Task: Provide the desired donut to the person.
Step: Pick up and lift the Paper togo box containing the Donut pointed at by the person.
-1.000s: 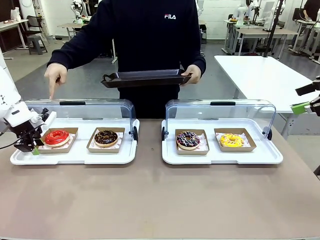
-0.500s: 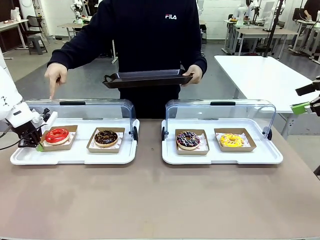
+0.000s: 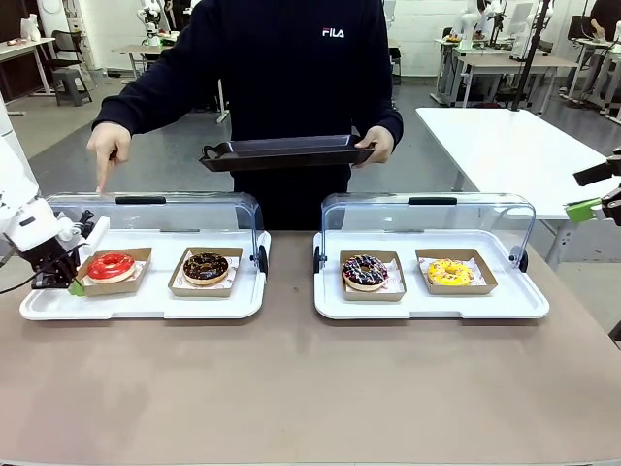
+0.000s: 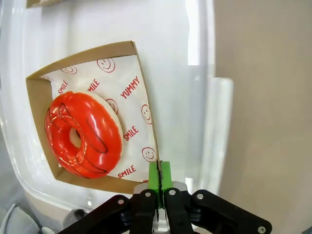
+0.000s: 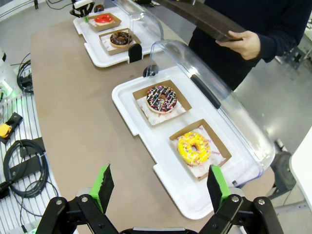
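A red-glazed donut [image 3: 111,264] [image 4: 83,134] lies in a brown cardboard tray [image 3: 137,254] [image 4: 141,87] at the left end of the left white serving tray [image 3: 146,306]. My left gripper [image 3: 70,282] [image 4: 160,176] is shut on that cardboard tray's left edge, green pads pressed together. The person [image 3: 291,68] stands across the table; one hand [image 3: 107,148] points a finger down above the red donut. The other hand holds out a black tray [image 3: 286,152]. My right gripper [image 3: 594,192] [image 5: 161,183] hangs open at the table's right end, holding nothing.
A chocolate donut [image 3: 206,267] sits beside the red one. The right white tray [image 3: 427,306] holds a sprinkled chocolate donut [image 3: 365,271] and a yellow donut [image 3: 449,272]. Clear hinged covers [image 3: 194,209] [image 3: 466,209] stand raised behind both trays. The brown table's near half [image 3: 310,388] is bare.
My left gripper's fingers closed on the cardboard tray's left edge, and the tray with the red donut has shifted slightly. The person and the right arm have stayed put.
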Motion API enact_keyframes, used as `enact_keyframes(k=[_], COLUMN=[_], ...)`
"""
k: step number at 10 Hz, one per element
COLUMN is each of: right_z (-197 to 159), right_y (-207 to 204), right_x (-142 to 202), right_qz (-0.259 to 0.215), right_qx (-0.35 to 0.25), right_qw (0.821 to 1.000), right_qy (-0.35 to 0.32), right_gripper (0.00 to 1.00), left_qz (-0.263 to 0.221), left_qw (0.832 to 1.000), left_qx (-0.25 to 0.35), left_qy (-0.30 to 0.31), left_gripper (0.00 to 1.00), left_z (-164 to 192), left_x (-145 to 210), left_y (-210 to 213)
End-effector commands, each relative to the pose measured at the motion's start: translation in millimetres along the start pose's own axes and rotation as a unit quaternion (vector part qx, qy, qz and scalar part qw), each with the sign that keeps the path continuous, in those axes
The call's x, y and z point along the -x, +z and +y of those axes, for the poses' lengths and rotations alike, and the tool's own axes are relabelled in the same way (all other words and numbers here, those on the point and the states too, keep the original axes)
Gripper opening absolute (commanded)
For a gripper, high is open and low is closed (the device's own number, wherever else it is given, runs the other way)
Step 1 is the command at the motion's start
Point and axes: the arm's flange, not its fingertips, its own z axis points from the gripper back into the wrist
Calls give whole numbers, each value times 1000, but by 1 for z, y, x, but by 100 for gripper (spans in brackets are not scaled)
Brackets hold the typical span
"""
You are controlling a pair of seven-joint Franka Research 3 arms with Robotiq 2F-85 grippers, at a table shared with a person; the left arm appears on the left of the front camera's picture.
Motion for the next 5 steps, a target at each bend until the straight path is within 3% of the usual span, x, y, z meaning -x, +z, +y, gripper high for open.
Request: enact_keyframes(k=[1,5], right_z=[0,0], right_y=[-1,-1], right_x=[0,0], right_qz=[-7,-7], right_qx=[-5,-5], right_qw=[1000,1000], right_qy=[1,1], right_gripper=[100,100], left_qz=[8,-3], left_qw=[1000,992], left_qx=[-17,-117], left_qy=[-23,-39], left_gripper=[0,0], left_z=[-49,-122], left_x=[-4,-14], left_y=[21,58])
